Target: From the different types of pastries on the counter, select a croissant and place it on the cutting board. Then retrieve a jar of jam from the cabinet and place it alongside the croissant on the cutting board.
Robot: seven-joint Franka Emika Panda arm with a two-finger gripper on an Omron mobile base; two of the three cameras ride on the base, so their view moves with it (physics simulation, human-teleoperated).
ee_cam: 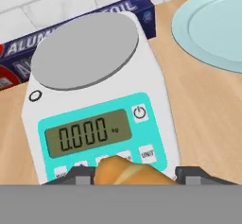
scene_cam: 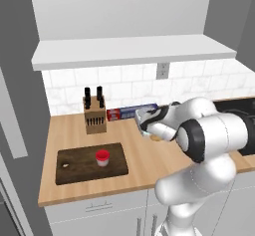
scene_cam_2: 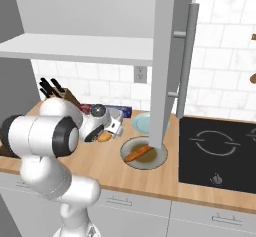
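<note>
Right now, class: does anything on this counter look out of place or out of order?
Yes. The jar of jam already stands on the cutting board, while the croissant is held in the gripper above the kitchen scale. One blue plate sits empty.

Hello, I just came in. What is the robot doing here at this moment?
The arm's gripper is shut on the croissant, carried above the kitchen scale on the counter. The cutting board lies further to the left, and the jam jar already stands on it. One pale blue plate is bare; the long orange-brown pastry lies on its own plate. The croissant is not on the board yet.
</note>
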